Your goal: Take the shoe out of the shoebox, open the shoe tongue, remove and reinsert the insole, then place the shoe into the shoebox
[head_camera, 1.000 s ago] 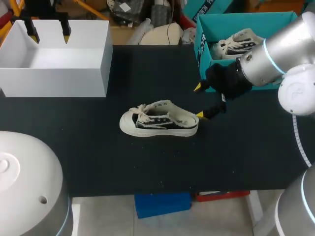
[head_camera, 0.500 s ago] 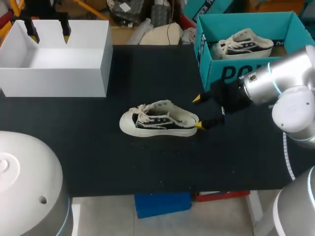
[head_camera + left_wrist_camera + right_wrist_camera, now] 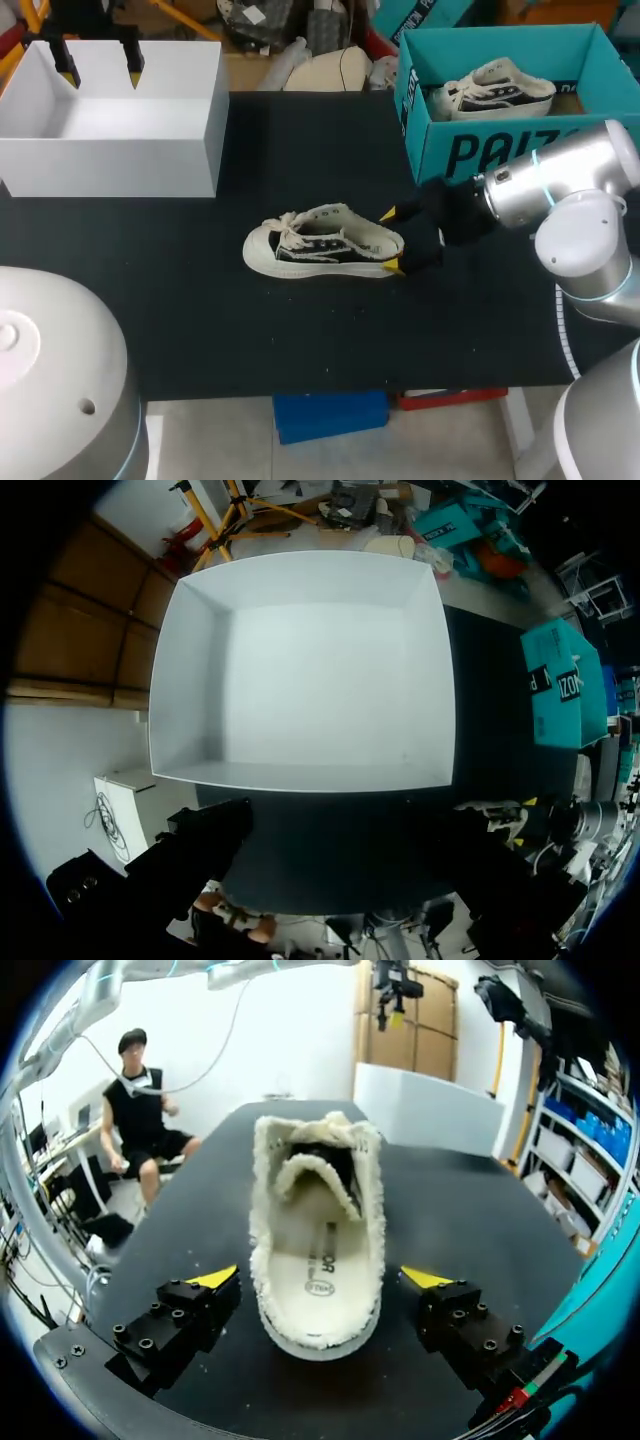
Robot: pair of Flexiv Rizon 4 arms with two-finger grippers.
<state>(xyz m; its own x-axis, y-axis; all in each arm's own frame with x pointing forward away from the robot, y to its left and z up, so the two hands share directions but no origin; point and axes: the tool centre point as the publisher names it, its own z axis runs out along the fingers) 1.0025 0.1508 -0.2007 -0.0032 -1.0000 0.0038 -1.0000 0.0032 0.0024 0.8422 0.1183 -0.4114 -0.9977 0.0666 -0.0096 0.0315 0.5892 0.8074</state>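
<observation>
Sitting apart: 2 shoes (image 3: pixel 325 243) (image 3: pixel 495 88), 2 boxes (image 3: pixel 110 165) (image 3: pixel 480 152).

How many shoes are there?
2. One shoe lies on the table, heel between the fingers of the open right gripper; the other shoe sits in the teal shoebox.

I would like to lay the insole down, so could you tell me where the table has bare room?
Bare table lies along the near edge in front of the shoe, and between the white box and the teal shoebox. It is crowded at the shoe's heel, where the right gripper straddles it.
</observation>
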